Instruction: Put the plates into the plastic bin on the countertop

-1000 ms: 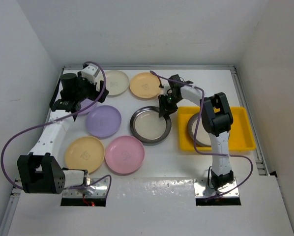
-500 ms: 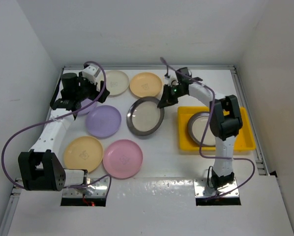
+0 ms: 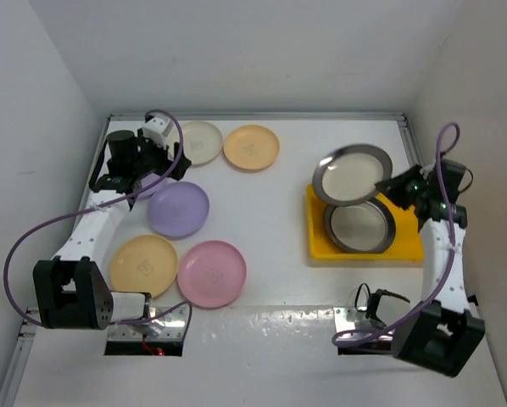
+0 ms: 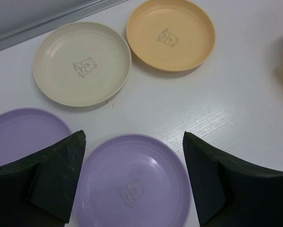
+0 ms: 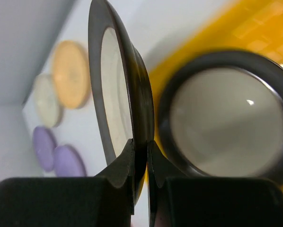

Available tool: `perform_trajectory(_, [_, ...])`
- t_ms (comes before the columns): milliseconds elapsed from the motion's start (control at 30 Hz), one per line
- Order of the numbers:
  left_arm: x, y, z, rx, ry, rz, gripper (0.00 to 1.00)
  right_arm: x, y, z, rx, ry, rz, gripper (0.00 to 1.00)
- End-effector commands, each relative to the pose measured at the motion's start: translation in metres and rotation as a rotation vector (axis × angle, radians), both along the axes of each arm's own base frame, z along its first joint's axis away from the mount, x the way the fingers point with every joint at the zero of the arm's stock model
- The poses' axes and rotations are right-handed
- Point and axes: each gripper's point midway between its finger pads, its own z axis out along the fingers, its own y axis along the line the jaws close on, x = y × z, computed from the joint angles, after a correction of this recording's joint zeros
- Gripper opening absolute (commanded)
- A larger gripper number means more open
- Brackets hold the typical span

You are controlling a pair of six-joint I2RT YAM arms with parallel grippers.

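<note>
Robot lab test cell. White countertop (image 3: 279, 284) boxed by plain white walls (image 3: 236, 51) on left, right, far sides; thin metal edge (image 3: 253, 115) along far side. Two robot arms on bare metal mounts bolted at near edge: left mount (image 3: 173, 320), right mount (image 3: 351, 326). Purple cables (image 3: 20, 246) loop in open. Plastic plates (image 3: 211, 270), steel plates (image 3: 359, 225), yellow bin (image 3: 317, 233) spread across surface.

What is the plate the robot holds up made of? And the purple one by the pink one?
Held plate: likely steel, with a dark rim and a glossy centre catching light. Purple plate: likely plastic, matte, even colour, only a soft sheen.
</note>
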Motion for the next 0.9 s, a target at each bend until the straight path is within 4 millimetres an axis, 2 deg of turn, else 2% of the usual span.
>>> perform_trajectory(0, [0.001, -0.014, 0.009, -0.053, -0.046, -0.046, 0.85, -0.038, -0.014, -0.015, 0.060, 0.101, -0.142, 0.00])
perform_trajectory(133, [-0.001, -0.017, 0.007, -0.053, -0.055, -0.056, 0.85, -0.067, -0.029, -0.047, 0.076, 0.183, -0.263, 0.00])
perform_trajectory(200, [-0.002, -0.015, 0.006, -0.041, -0.060, -0.047, 0.85, -0.072, -0.036, -0.054, 0.073, 0.187, -0.311, 0.00])
perform_trajectory(267, [-0.004, -0.015, 0.007, -0.041, -0.067, -0.047, 0.85, -0.080, -0.047, -0.073, 0.058, 0.222, -0.369, 0.00])
perform_trajectory(367, [-0.008, -0.015, 0.005, -0.041, -0.072, -0.047, 0.85, -0.087, -0.053, -0.099, 0.039, 0.279, -0.384, 0.00])
perform_trajectory(467, [-0.011, -0.017, 0.002, -0.038, -0.064, -0.045, 0.85, -0.098, -0.053, -0.113, 0.015, 0.352, -0.378, 0.00])
perform_trajectory(500, [-0.012, -0.016, 0.007, -0.029, -0.081, -0.048, 0.85, -0.098, -0.059, -0.115, -0.015, 0.348, -0.387, 0.06])
perform_trajectory(533, [-0.013, -0.014, 0.001, -0.025, -0.069, -0.036, 0.85, -0.100, -0.058, -0.119, -0.020, 0.363, -0.377, 0.33])
perform_trajectory(567, [-0.012, -0.014, 0.003, -0.025, -0.078, -0.036, 0.85, -0.101, -0.059, -0.122, -0.040, 0.372, -0.360, 0.52])
perform_trajectory(600, [-0.012, -0.013, 0.000, -0.022, -0.079, -0.027, 0.85, -0.102, -0.065, -0.123, -0.076, 0.384, -0.355, 0.69])
perform_trajectory(633, [-0.012, -0.013, 0.000, -0.029, -0.075, -0.025, 0.85, -0.113, -0.059, -0.137, -0.065, 0.487, -0.336, 0.80])
perform_trajectory(667, [-0.012, -0.013, 0.000, -0.029, -0.074, -0.025, 0.85, -0.109, -0.061, -0.131, -0.102, 0.495, -0.308, 0.87])
perform_trajectory(700, [-0.012, -0.013, 0.000, -0.037, -0.070, -0.022, 0.87, -0.110, -0.072, -0.130, -0.188, 0.544, -0.322, 0.89])
perform_trajectory(733, [-0.012, -0.012, -0.004, -0.034, -0.061, -0.013, 0.88, -0.112, -0.074, -0.126, -0.214, 0.596, -0.315, 0.89])
perform_trajectory(767, [-0.014, -0.012, -0.006, -0.042, -0.047, -0.010, 0.88, -0.114, -0.090, -0.117, -0.334, 0.629, -0.348, 0.91])
perform_trajectory(800, [-0.014, -0.012, -0.006, -0.042, -0.046, -0.010, 0.88, -0.099, -0.086, -0.105, -0.355, 0.595, -0.312, 0.92])
perform_trajectory(833, [-0.015, -0.009, -0.012, -0.034, -0.023, 0.012, 0.88, -0.104, -0.094, -0.101, -0.417, 0.634, -0.342, 0.92])
perform_trajectory(867, [-0.015, -0.007, -0.014, -0.038, -0.009, 0.027, 0.88, -0.102, -0.103, -0.095, -0.470, 0.643, -0.360, 0.92])
